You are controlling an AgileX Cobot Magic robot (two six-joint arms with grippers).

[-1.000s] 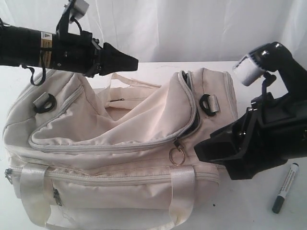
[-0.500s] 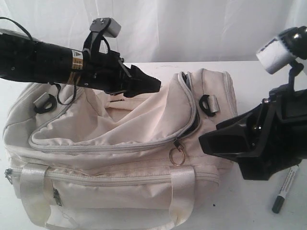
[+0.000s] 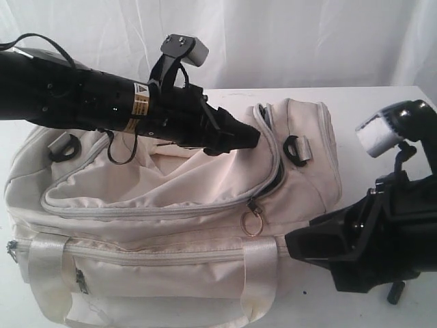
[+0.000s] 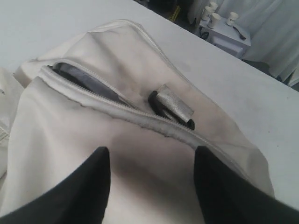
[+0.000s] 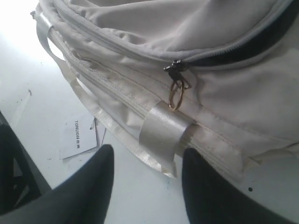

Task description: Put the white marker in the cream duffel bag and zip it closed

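Noted bag (image 3: 171, 225) on table (image 3: 382, 109), top zip (image 3: 276, 179) part open. Saw left claw (image 3: 254, 137) part open, empty, above bag's far right. Saw right claw (image 3: 293, 244) part open, empty, near right; marker (image 3: 395, 295) beside it, mostly hidden.

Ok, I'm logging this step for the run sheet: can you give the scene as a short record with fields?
bag: cream duffel bag on table, top zip partly open
marker: white marker on table outside the bag, mostly hidden by right arm
left gripper: open, empty, over the bag's top flap
right gripper: open, empty, well above the table by the bag's front right
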